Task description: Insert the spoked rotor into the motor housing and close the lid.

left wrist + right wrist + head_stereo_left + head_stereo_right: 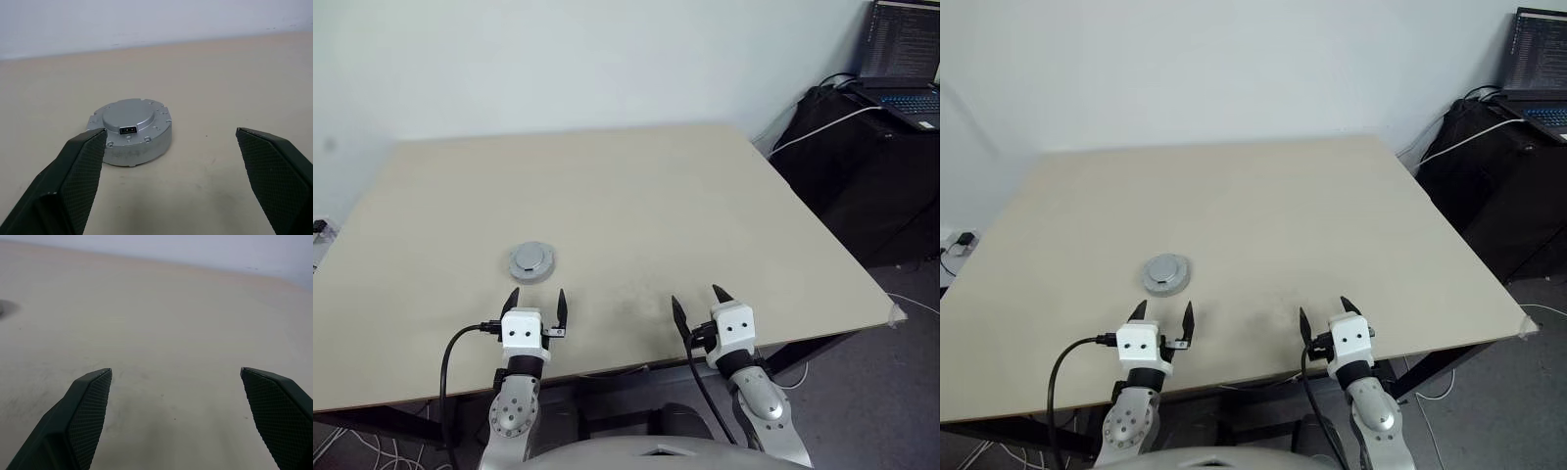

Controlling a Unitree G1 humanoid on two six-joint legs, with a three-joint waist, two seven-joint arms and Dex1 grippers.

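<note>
Motor housing (129, 131), 1 closed grey unit with lid on, rests on table (636, 206) just ahead of my left gripper (536, 302); both grippers (702, 304) agape, empty; I'd verify lid seating squarely.

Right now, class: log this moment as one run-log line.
left gripper: open, empty | right gripper: open, empty | lid: closed assembly on table, ahead of left gripper

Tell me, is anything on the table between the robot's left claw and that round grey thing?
Nothing visible is. The left gripper is open, and only bare table lies between it and the round grey assembly just ahead.
</note>
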